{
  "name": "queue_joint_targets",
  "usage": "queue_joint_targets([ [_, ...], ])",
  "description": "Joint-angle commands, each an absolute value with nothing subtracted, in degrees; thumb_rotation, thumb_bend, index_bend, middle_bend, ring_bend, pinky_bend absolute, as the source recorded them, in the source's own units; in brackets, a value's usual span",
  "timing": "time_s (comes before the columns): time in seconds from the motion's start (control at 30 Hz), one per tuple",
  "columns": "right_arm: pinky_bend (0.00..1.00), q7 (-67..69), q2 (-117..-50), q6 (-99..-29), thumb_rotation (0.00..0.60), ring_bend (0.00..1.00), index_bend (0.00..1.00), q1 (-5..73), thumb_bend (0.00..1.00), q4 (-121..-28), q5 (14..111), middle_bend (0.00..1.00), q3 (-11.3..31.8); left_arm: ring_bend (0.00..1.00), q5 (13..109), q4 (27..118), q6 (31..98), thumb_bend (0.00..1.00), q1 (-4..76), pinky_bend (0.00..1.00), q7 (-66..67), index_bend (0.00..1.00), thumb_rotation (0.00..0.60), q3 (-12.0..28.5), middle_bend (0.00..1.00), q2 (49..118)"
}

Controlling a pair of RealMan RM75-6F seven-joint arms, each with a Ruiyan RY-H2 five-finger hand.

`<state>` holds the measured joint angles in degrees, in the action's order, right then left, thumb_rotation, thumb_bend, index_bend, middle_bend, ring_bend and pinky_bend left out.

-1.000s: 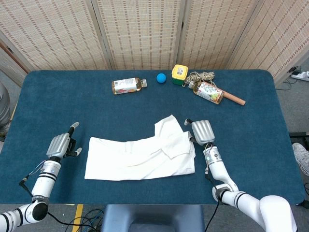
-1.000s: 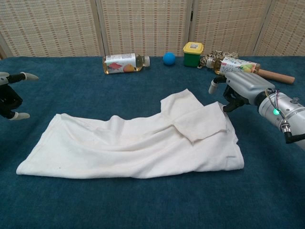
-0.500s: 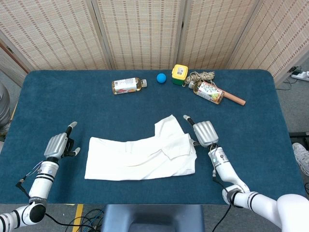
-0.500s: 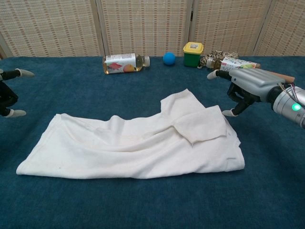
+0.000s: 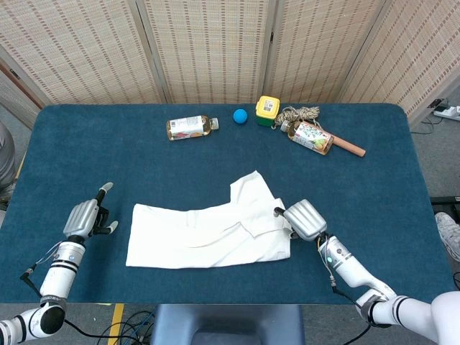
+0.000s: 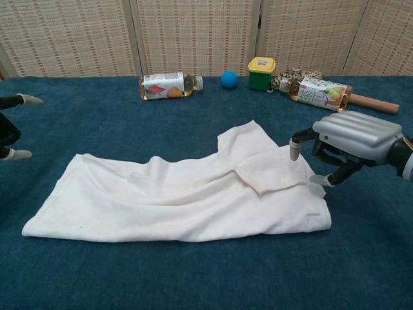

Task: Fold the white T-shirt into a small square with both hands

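Note:
The white T-shirt (image 5: 212, 233) lies partly folded across the middle of the blue table (image 5: 374, 187), with one sleeve flap (image 6: 271, 169) doubled over at its right end. My right hand (image 5: 303, 219) hovers at the shirt's right edge, palm down. Its fingers are curved and apart, and nothing sits between them. In the chest view the right hand (image 6: 352, 145) has one fingertip just over the sleeve flap and another beside the hem. My left hand (image 5: 85, 218) hovers open above the table, clear of the shirt's left edge. Only the left hand's fingertips (image 6: 26, 99) show in the chest view.
Along the far edge lie a juice bottle (image 5: 190, 126), a blue ball (image 5: 240, 115), a yellow-lidded green box (image 5: 267, 111), a coil of rope (image 5: 302, 113), a second bottle (image 5: 311, 136) and a wooden stick (image 5: 349, 147). Woven screens stand behind the table.
My right hand has drawn back toward the near edge and turned, and is now by the shirt's right hem. My left hand has slid slightly nearer and outward.

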<state>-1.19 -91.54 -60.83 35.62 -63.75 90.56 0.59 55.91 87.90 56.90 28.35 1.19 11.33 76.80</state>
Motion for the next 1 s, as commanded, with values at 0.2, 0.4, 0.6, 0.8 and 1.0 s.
queue_joint_targets([
  [0.2,1.00,-2.14,-92.92,-59.21,0.600,0.94,0.39,36.28,0.29,-62.17,90.47,0.88,0.19,0.84,55.49,87.66,56.46,0.34,28.15,0.98,0.72,0.00,0.600,11.30,0.89,76.69],
  [0.4,1.00,-2.47,-95.07,-58.41,0.600,0.94,0.46,37.17,0.33,-59.98,90.34,0.89,0.61,0.84,55.39,87.29,56.42,0.34,27.93,0.98,0.23,0.00,0.600,11.41,0.89,76.58],
  [0.6,1.00,-2.15,-96.22,-58.24,0.600,0.94,0.55,37.71,0.38,-58.46,90.17,0.90,1.00,0.84,55.45,87.03,56.50,0.34,27.60,0.98,-0.36,0.00,0.600,11.47,0.89,76.38],
  [0.8,1.00,0.82,-97.35,-59.96,0.600,0.94,0.62,37.82,0.47,-58.00,88.09,0.91,3.86,0.84,55.74,86.83,56.65,0.34,27.30,0.98,-0.85,0.00,0.600,11.48,0.89,76.31],
  [1.0,1.00,1.95,-99.25,-59.35,0.600,0.94,0.63,39.06,0.49,-57.53,82.65,0.92,9.39,0.84,56.44,87.22,57.28,0.34,26.98,0.98,-0.96,0.00,0.600,11.45,0.89,76.07],
])
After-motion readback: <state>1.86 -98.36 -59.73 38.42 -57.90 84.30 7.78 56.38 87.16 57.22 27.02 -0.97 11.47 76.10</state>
